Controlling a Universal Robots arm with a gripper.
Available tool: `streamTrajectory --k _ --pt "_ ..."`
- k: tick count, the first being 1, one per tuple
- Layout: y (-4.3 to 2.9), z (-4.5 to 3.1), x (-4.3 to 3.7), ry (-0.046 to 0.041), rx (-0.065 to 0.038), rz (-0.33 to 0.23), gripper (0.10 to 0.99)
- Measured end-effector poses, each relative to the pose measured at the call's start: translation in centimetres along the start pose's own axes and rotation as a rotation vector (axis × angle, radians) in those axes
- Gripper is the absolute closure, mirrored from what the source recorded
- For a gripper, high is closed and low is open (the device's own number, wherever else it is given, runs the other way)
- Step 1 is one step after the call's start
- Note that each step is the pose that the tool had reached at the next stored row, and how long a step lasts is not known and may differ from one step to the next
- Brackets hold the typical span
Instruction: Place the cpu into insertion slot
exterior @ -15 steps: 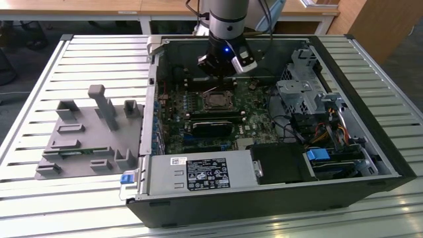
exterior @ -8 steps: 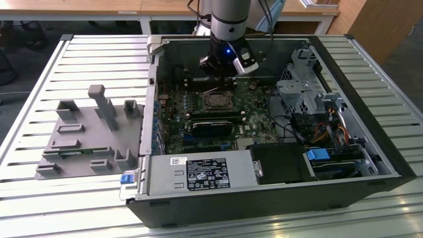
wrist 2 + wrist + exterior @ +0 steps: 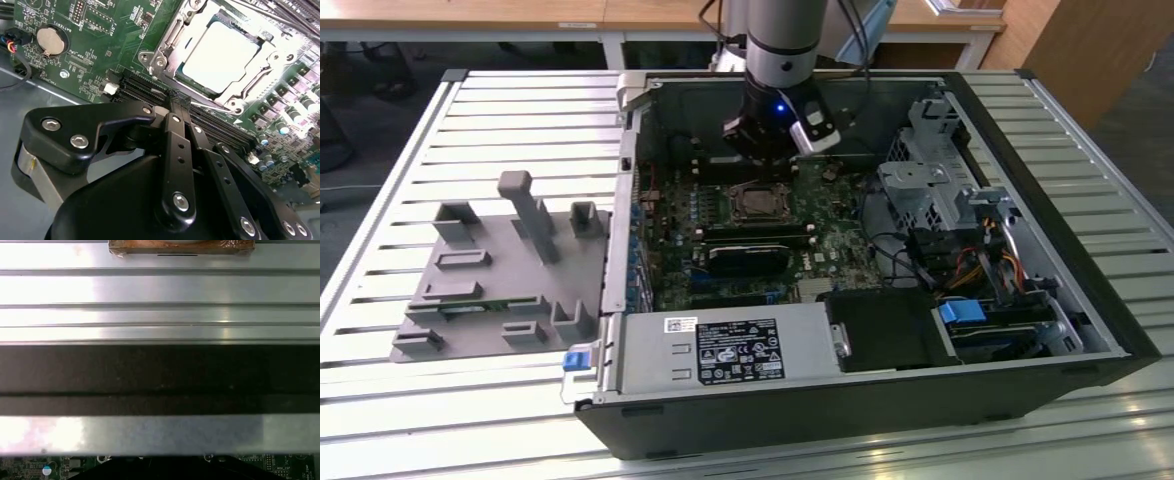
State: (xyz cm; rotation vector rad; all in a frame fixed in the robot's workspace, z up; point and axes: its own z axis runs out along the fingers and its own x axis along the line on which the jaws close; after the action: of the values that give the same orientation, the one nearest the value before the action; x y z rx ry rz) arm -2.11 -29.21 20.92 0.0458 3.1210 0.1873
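The cpu (image 3: pixel 220 55), a flat square chip with a silvery face, lies inside the insertion slot (image 3: pixel 165 45), whose thin metal frame rings it on the green board. In the exterior view the insertion slot (image 3: pixel 754 203) sits mid-board inside the open computer case, and my gripper (image 3: pixel 767 165) hangs just behind it, towards the case's far wall. The second wrist view has the gripper (image 3: pixel 179 100) with its black fingers (image 3: pixel 176 135) drawn together and nothing between them, a short way off the slot's edge, over the long black memory slots.
The case walls (image 3: pixel 627 130) box in the board. A drive cage (image 3: pixel 927 180) and cables crowd the exterior view's right, and a power supply (image 3: pixel 720 350) fills the near side. A grey fixture tray (image 3: pixel 494 270) lies on the slatted table (image 3: pixel 400 420) at the exterior view's left. A coin battery (image 3: pixel 50 41) sits on the board.
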Motion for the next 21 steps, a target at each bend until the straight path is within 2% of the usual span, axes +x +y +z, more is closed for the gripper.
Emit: streamTrajectory --k 8,15,21 --pt "0.03 0.85 -0.05 0.0012 0.009 0.0 0.98" --pt "0.03 0.87 -0.12 0.001 0.009 0.0 0.98" --pt "0.06 0.61 -0.19 0.001 0.013 0.0 0.98"
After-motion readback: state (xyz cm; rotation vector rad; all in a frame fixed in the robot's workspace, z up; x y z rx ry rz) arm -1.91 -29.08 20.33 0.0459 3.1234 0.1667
